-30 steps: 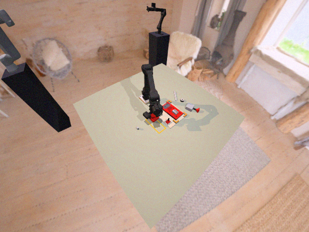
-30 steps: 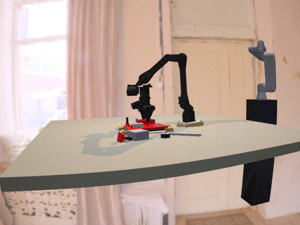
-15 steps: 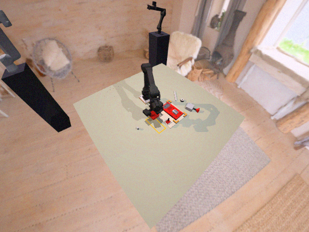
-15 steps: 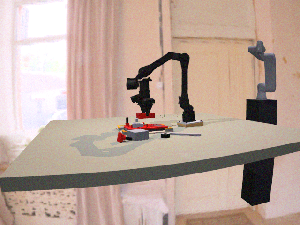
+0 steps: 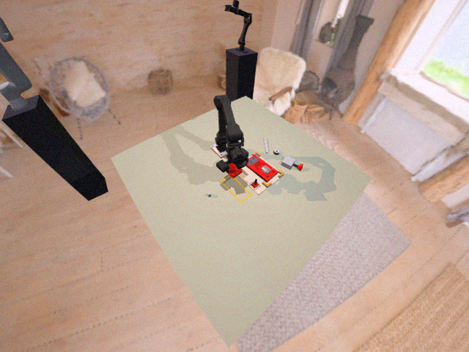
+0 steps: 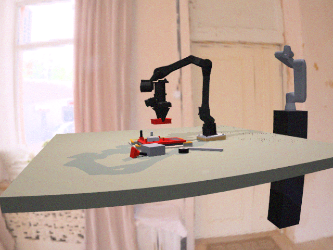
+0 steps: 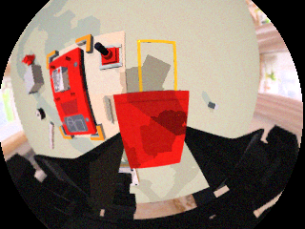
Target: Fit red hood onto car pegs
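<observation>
The red hood (image 5: 234, 171) (image 6: 155, 121) (image 7: 148, 135) is held roof up and roughly level, clear of the table. My gripper (image 5: 231, 166) (image 6: 162, 120) (image 7: 152, 132) is shut on it, one finger on each side. The red chassis (image 5: 271, 175) (image 6: 173, 140) (image 7: 79, 91) sits between the orange corners of the jig (image 5: 281, 174) (image 6: 188, 144) (image 7: 86, 44), to the left of the hood in the wrist view. The grey engine block (image 5: 265, 169) (image 6: 152, 138) (image 7: 60, 78) is on its deck, with small pegs around it. The hood's corner holes cannot be made out.
A black-handled red piece (image 5: 254, 184) (image 6: 140, 134) (image 7: 110, 56) stands beside the chassis. A yellow outline (image 5: 231, 191) (image 7: 175, 67) marks the table. Beyond the chassis lie a grey block (image 5: 287, 162) (image 6: 153, 149) (image 7: 33, 78), black wheel (image 5: 276, 152) (image 6: 183, 150) and grey bar (image 5: 266, 145) (image 6: 207, 149).
</observation>
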Robot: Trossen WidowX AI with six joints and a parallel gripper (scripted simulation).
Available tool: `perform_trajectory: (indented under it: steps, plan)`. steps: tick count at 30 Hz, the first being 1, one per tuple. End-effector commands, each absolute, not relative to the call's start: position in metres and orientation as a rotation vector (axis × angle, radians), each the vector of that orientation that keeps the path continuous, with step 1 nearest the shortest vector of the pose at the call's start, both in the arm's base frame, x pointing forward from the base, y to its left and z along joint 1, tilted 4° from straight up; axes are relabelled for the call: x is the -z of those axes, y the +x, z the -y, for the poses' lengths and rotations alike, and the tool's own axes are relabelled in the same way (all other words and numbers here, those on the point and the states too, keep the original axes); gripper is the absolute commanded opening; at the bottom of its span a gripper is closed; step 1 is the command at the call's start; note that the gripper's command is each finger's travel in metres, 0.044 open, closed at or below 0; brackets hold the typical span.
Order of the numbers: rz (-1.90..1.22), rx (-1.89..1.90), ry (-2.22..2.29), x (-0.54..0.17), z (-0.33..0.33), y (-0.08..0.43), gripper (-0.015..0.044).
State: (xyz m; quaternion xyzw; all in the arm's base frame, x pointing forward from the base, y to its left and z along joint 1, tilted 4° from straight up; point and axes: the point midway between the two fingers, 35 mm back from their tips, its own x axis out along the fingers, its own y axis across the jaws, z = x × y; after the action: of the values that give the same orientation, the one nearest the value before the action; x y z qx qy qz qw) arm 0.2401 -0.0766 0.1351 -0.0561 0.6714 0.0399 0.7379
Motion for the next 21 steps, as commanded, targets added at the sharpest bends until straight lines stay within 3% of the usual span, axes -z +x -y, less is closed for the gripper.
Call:
perform_trajectory:
  steps: [1,21]
  plan:
    - [-1.464,-0.086,-0.128,-0.144,0.077,0.24,0.0]
    - [-1.465,-0.098,-0.133,-0.148,0.049,0.262,0.0]
